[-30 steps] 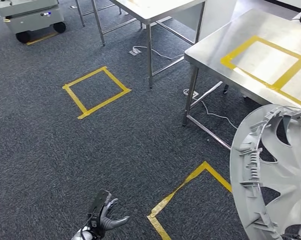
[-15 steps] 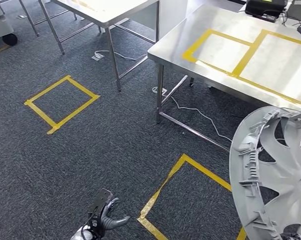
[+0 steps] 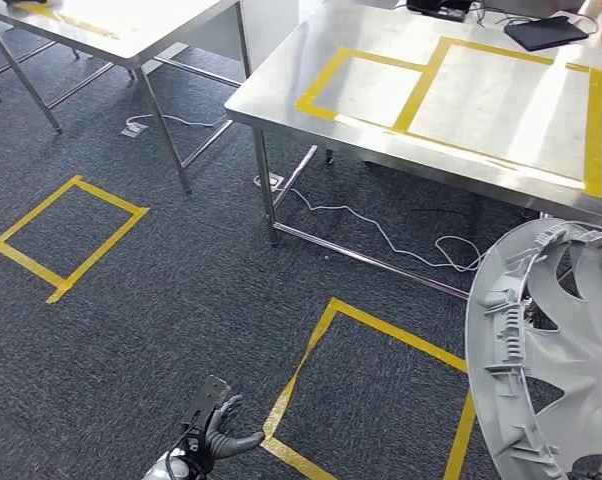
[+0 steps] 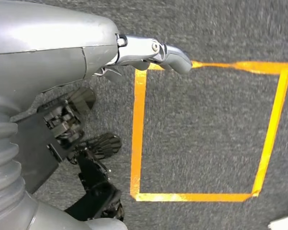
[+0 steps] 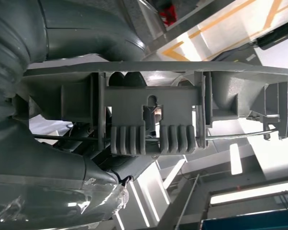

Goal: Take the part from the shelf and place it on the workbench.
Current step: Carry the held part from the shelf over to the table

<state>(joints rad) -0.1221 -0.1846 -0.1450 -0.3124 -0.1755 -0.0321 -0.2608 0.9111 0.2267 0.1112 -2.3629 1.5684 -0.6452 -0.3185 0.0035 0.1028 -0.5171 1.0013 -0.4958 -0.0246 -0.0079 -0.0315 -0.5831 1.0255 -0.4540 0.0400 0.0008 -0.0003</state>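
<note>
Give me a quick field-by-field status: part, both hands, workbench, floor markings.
part: grey wheel cover, held up on the robot's right, not yet on the workbench
right hand: grips the wheel cover at its rim
left hand: hangs low over the carpet, holding nothing, fingers apart
workbench: steel table ahead, yellow tape rectangles on top
floor markings: yellow tape square in front of the workbench, another farther left

The whole view swings right: the steel workbench (image 3: 464,120) with its yellow tape now lies ahead, and the taped floor squares sit further left in view.
</note>
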